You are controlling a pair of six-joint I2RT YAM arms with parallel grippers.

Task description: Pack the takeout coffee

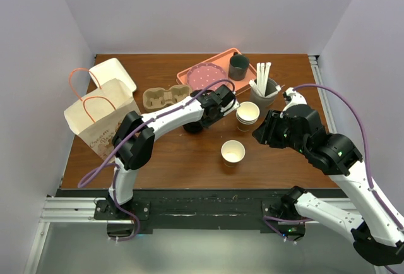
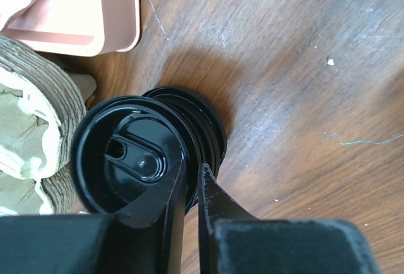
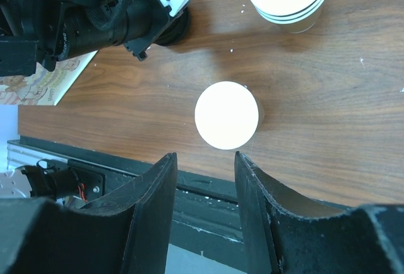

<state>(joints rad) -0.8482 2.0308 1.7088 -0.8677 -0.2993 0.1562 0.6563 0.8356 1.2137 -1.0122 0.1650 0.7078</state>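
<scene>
A single brown kraft paper cup (image 1: pixel 232 153), white inside and without a lid, stands upright mid-table; it also shows in the right wrist view (image 3: pixel 226 115). My left gripper (image 2: pixel 192 172) is shut on the rim of a round black sip lid (image 2: pixel 129 154), which sits shifted to the left of a short stack of black lids (image 2: pixel 208 125) under it. In the top view the left gripper (image 1: pixel 208 113) is left of the cup stack. My right gripper (image 3: pixel 205 156) is open and empty, held above and just in front of the cup; in the top view the right gripper (image 1: pixel 262 134) is right of it.
A stack of lidless paper cups (image 1: pixel 248 115) stands behind the single cup. A cardboard cup carrier (image 1: pixel 165 97) and a paper bag (image 1: pixel 101 119) are at left. A pink tray (image 1: pixel 214 72), dark mug (image 1: pixel 238 67) and stirrer holder (image 1: pixel 264 88) stand at the back.
</scene>
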